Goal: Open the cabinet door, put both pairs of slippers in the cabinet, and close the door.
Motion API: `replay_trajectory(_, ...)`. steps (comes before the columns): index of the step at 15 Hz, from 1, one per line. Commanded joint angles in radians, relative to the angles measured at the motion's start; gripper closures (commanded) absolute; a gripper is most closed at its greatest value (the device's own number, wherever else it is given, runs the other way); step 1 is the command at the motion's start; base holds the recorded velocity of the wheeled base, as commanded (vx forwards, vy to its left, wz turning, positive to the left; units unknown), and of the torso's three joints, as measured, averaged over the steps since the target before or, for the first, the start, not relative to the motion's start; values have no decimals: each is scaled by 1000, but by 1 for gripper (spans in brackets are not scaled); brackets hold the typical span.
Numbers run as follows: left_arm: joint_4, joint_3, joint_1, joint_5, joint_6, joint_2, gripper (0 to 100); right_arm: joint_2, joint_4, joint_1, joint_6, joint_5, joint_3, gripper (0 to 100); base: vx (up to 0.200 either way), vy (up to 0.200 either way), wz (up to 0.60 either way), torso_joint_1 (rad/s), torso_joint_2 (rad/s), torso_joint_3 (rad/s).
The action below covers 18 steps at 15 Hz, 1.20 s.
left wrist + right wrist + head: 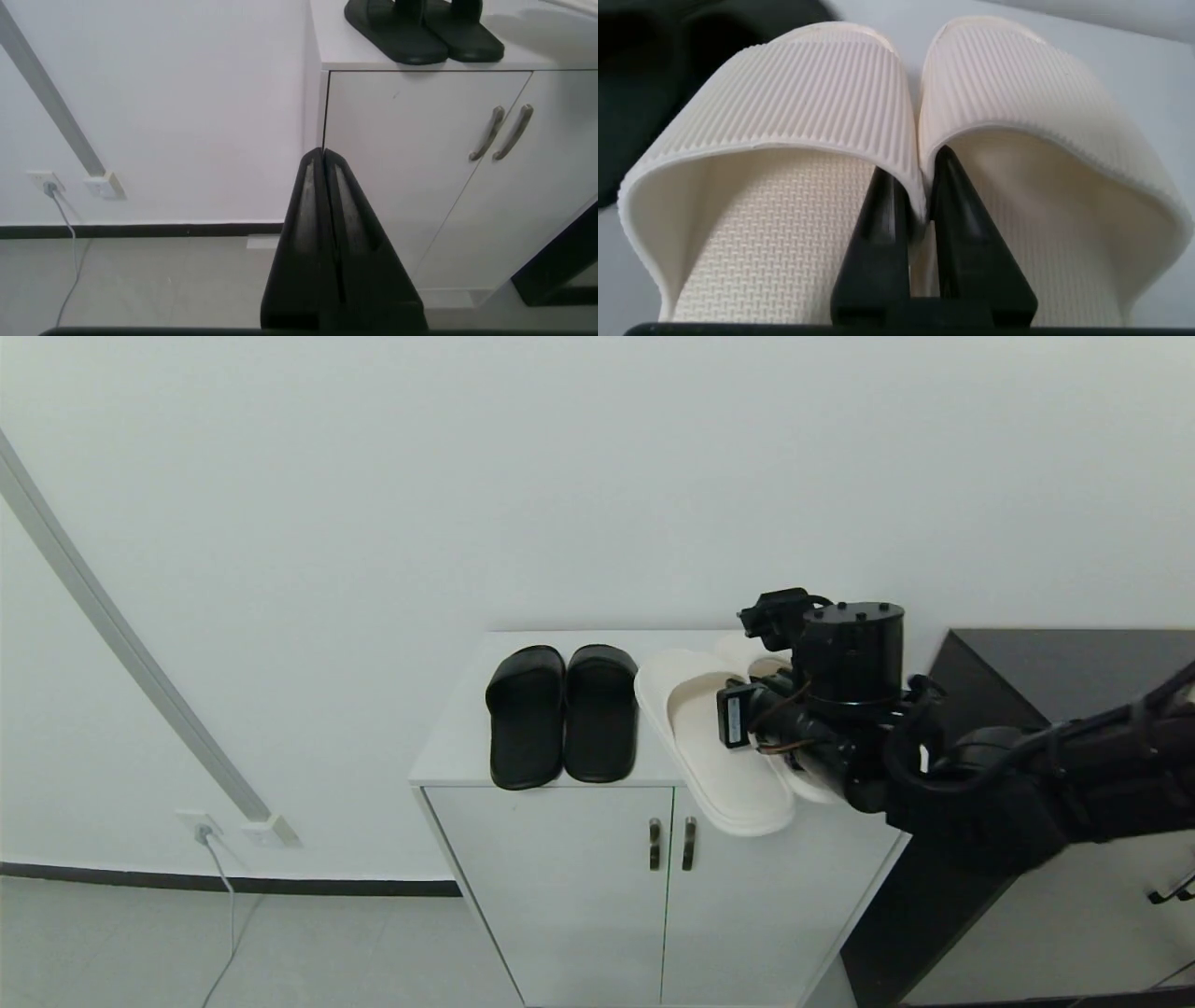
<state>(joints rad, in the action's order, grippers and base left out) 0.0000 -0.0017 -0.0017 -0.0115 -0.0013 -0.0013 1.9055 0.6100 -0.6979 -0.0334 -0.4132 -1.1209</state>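
Right hand [915, 191]: clamped on the white slippers [719, 747]. One finger [878, 219] sits inside each slipper's opening, and the two inner strap edges are pinched together between them.
White slippers: side by side above the right end of the cabinet top [457, 737], toes toward the wall [373, 523]. They are angled, and in the head view their heels project past the front edge, over the right door [775, 905]. The soles are raised off the top.
Straps: ribbed, cream-coloured; the near-left strap [803, 84] and the near-right strap [1036, 93] touch at the pinch.
Black slippers [560, 714]: a neat pair, touching each other, left of the white pair on the cabinet top. Their heels are at the front edge, above the left door [560, 896].
Gap between pairs: small. The nearest white slipper is held just beside the right black one.
Cabinet [411, 168]: white, with two doors, both shut.
Handles [671, 844]: two vertical metal pulls, close together on either side of the centre seam.
Left hand [323, 163]: fingers pressed together, holding nothing. It is low and well apart from the cabinet, off its left front corner, pointing toward it.
Surroundings: a wall socket [198, 823] with a cable [229, 905] running to the floor, left of the cabinet, and a dark unit [1074, 672] against the cabinet's right side.
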Motion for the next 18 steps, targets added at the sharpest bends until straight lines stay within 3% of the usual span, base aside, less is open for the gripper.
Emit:
replay_trajectory(1, 0, 0, 0, -1, 0, 1, 100, -183, 8, -35, 6, 100, 158, 100, 0, 0, 0, 0, 0, 0)
replay_trajectory(7, 0, 0, 0, -1, 0, 1, 100, -336, 13, -46, 0, 425, 381, 100, 0, 0, 0, 0, 0, 0)
replay_trajectory(14, 0, 0, 0, -1, 0, 1, 100, -355, 22, -46, 1, 467, 431, 100, 0, 0, 0, 0, 0, 0)
replay_trajectory(18, 0, 0, 0, -1, 0, 1, 100, -353, 22, -48, 6, 467, 440, 100, -200, 0, 0, 5, -1, -1)
